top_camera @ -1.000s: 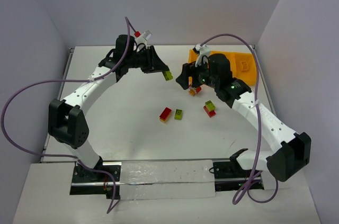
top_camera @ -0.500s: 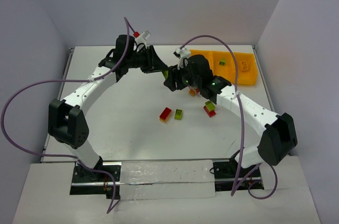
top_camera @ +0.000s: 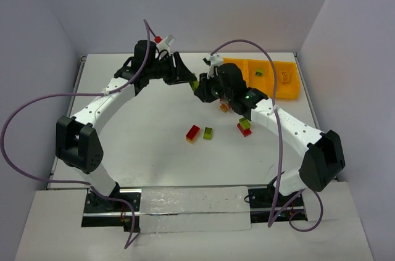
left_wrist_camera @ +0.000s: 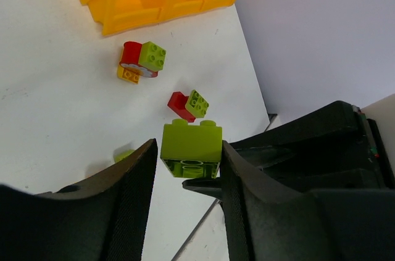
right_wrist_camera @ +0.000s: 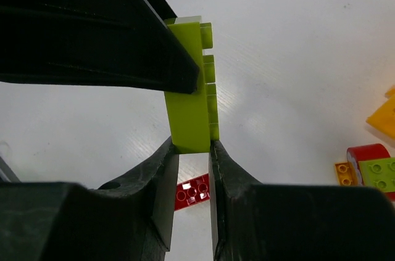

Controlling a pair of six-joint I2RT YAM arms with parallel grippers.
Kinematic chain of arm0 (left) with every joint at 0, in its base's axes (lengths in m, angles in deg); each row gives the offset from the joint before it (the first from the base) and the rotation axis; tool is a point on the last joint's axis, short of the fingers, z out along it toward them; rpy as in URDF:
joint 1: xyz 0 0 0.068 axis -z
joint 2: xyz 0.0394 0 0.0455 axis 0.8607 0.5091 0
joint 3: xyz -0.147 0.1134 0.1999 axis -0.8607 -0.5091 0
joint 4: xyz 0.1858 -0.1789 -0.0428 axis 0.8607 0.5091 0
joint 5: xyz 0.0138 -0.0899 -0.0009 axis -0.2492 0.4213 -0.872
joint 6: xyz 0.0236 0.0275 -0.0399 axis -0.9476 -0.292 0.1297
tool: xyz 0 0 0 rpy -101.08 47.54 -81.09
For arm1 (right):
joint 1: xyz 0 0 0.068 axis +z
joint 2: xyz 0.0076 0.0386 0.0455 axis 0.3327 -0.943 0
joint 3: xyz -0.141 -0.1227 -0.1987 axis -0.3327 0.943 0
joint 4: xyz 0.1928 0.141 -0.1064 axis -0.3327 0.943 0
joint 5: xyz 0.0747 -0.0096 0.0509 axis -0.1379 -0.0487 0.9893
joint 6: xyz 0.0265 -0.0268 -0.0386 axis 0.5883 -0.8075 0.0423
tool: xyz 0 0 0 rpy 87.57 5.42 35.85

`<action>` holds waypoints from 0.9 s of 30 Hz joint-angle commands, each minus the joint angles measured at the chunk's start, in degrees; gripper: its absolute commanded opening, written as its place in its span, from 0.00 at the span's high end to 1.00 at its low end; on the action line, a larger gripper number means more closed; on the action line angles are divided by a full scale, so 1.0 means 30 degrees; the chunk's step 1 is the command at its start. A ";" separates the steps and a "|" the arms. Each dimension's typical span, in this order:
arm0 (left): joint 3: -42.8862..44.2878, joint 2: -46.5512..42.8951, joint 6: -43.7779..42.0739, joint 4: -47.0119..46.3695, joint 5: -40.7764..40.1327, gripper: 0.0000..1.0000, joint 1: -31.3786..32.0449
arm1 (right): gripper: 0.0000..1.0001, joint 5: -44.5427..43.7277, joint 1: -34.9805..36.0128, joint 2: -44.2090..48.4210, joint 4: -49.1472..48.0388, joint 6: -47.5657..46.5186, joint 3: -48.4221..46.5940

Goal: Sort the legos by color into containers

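A lime green lego (top_camera: 195,83) hangs in the air between both grippers left of the orange-yellow tray of containers (top_camera: 290,92). My right gripper (right_wrist_camera: 192,147) is shut on its lower end (right_wrist_camera: 188,88). My left gripper (left_wrist_camera: 188,151) stands open around the same brick (left_wrist_camera: 191,150), with a thin gap at its left finger. On the table lie a red-and-yellow pair (top_camera: 193,133), a green brick (top_camera: 208,132), a green-on-red pair (top_camera: 245,126) and a red, green and yellow cluster (top_camera: 224,107). One green brick (top_camera: 259,73) lies in the middle compartment.
The tray (left_wrist_camera: 123,20) stands at the back right, near the right wall. The cluster (left_wrist_camera: 141,62) and the green-on-red pair (left_wrist_camera: 189,103) lie in front of it, by my right arm. Both arms meet over the table's back centre.
My right arm swung left to the green brick and its jaws closed on it. My left gripper, which was holding the brick, has opened and stayed in place.
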 commanded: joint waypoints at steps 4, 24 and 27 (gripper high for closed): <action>0.0448 -0.0976 -0.0819 0.0513 -0.0723 0.01 0.0063 | 1.00 -0.2784 -0.0995 0.1692 -0.0635 0.0737 0.0864; 0.0230 -0.1314 -0.1283 0.1827 -0.2007 0.01 -0.0286 | 1.00 -0.6361 -0.9650 -0.3646 0.3656 0.2584 -0.1841; 0.0205 -0.1445 -0.1336 0.2011 -0.2138 0.01 -0.0286 | 0.95 -0.6492 -1.0109 -0.5034 0.3892 0.2373 -0.3304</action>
